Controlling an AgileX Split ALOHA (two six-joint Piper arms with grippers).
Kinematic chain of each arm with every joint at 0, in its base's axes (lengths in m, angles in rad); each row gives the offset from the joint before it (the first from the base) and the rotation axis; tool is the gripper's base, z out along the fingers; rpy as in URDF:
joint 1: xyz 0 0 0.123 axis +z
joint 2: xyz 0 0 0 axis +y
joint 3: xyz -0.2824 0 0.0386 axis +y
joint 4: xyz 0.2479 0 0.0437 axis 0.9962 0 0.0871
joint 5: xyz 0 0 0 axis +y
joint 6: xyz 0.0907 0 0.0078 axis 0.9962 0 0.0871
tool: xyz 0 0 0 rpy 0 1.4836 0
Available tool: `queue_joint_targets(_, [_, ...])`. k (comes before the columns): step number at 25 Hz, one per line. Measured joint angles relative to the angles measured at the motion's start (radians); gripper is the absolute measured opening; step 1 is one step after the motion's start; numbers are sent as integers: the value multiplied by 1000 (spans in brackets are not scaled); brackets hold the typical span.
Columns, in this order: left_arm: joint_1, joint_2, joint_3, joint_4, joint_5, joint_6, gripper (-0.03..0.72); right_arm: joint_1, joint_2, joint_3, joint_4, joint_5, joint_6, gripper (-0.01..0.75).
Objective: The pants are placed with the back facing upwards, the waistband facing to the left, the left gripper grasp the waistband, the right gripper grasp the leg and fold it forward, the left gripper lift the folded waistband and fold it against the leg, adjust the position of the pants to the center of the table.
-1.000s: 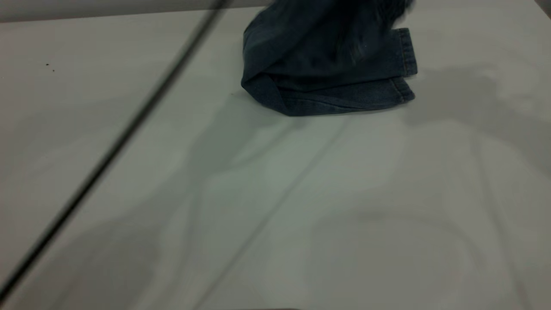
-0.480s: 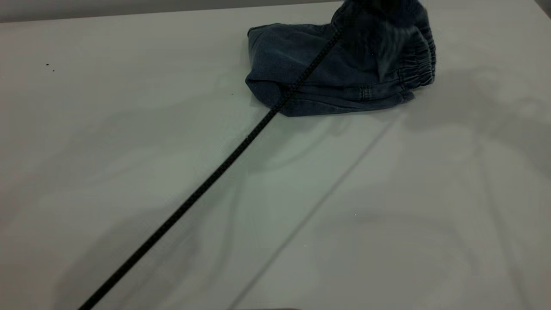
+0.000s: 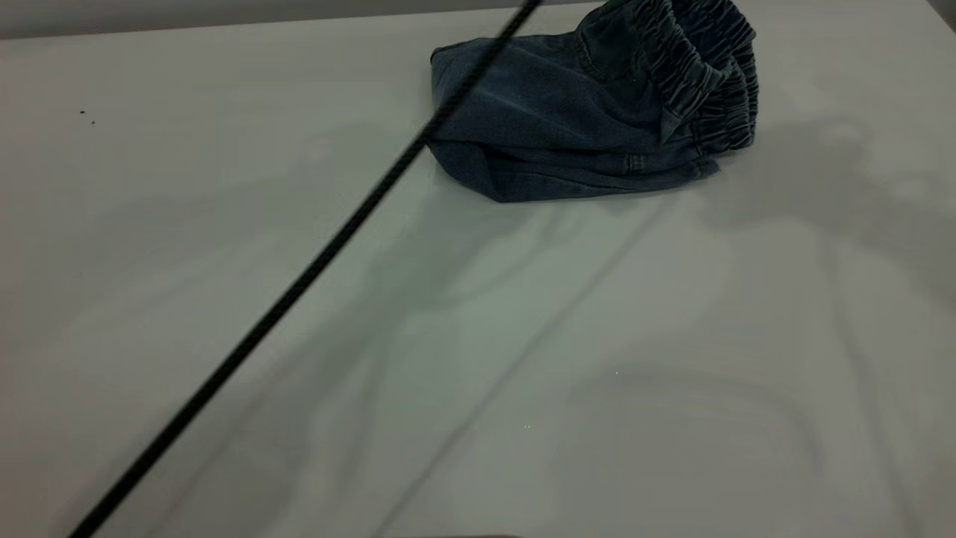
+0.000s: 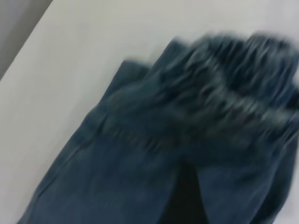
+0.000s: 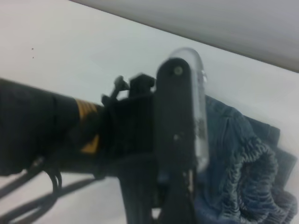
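The pants (image 3: 590, 127) were seen lying in a folded heap near the far edge of the table (image 3: 478, 336), a little toward its right side. The stretchy waistband (image 3: 706, 75) was bunched up on top of the heap at its right end, and the folded denim was spread out to the left of it. The leg could not be told apart inside the heap. A thin black cable (image 3: 299, 276) was stretched slantwise across the exterior view, from the near left of the table up past the left end of the pants.

In the left wrist view, the blurred pants (image 4: 187, 140) and the waistband (image 4: 243, 88) were shown on the table (image 4: 70, 56). A dark, blurred finger of the left gripper was seen at the bottom edge there.

In the right wrist view, a black arm with a yellow band (image 5: 88, 126) was seen just beside the waistband (image 5: 252, 177). The fingers of the black gripper in that view were spread apart. Whether any other fingers were spread or pressed together could not be told.
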Motion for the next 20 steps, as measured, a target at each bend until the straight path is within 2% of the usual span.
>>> queue_joint_targets(4, [11,30,0,103,11,-79,546,0,0,0,0,2,0,514])
queue_joint_targets(11, [11,182,0,89,-183,-97,547,0,0,0,-2,8,0,514])
queue_joint_targets(14, [11,240,0,61,-233,-103,549,0,0,0,-2,15,2,514])
queue_joint_targets(18, [12,283,-1,54,-248,-109,549,0,0,0,-2,28,2,514])
queue_joint_targets(20, [12,284,-8,53,-219,-110,549,0,0,0,-2,36,2,514])
